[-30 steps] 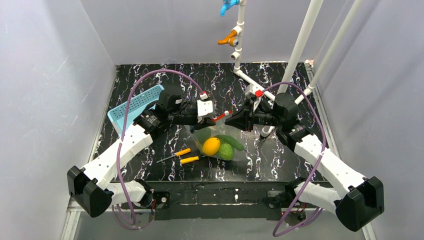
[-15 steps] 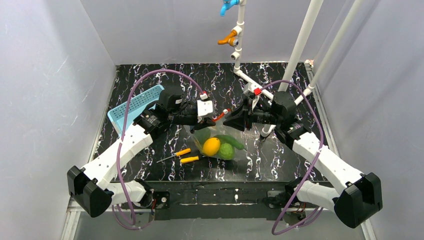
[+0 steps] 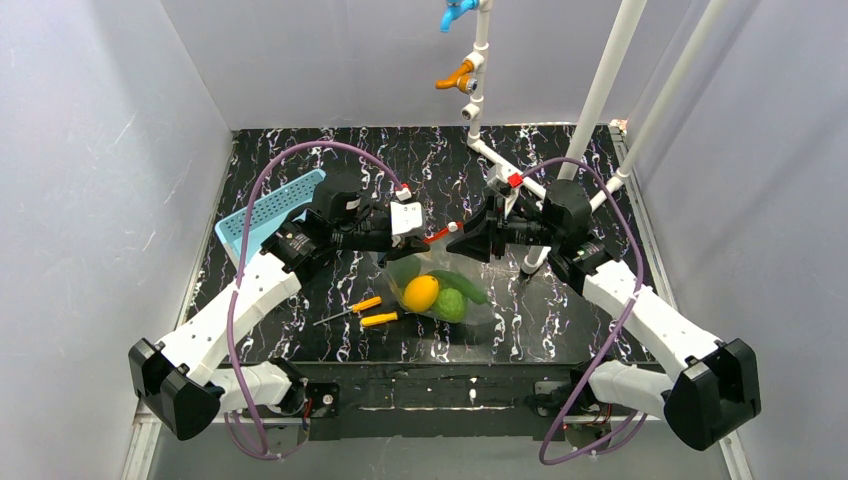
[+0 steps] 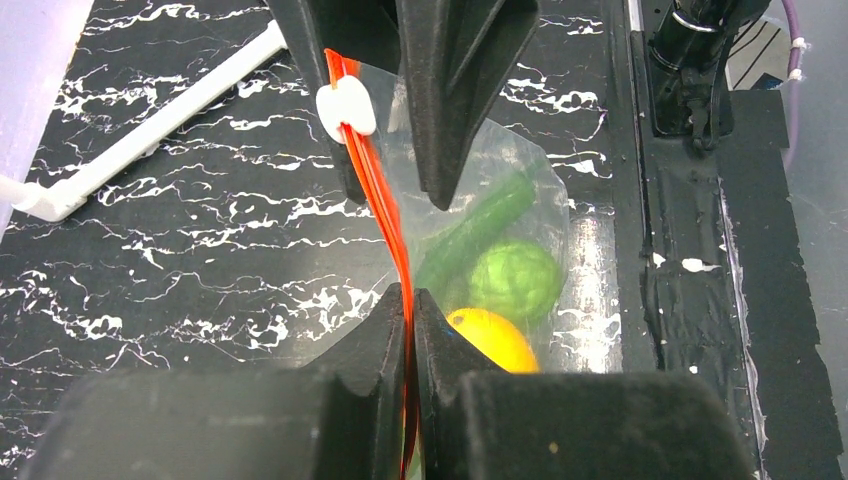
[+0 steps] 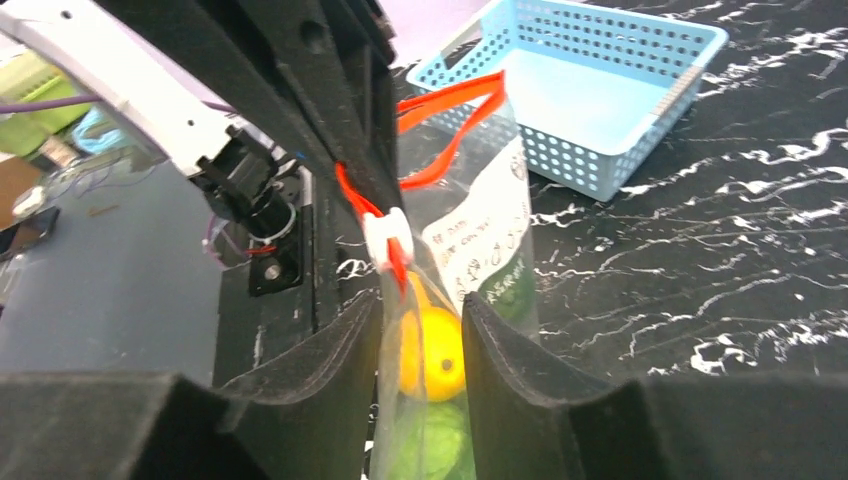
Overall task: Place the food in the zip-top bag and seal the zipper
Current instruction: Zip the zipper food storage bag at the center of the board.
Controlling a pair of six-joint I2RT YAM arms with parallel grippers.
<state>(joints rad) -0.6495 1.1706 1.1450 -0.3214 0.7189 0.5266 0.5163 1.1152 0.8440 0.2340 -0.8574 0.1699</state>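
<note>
The clear zip-top bag hangs between both grippers, its bottom resting on the table. Inside it are a yellow lemon, a bumpy light green vegetable and a dark green oval. My left gripper is shut on the red-orange zipper. My right gripper is open, with one jaw on each side of the bag's top edge, just behind the white slider. The slider also shows in the left wrist view. In the top view the two grippers nearly meet.
A light blue perforated basket stands at the back left. Two orange-handled screwdrivers lie left of the bag. White pipes with coloured taps rise behind the right gripper.
My right gripper has barely moved along the bag's top edge, still close to my left gripper. The left arm has shifted slightly and still grips the zipper.
</note>
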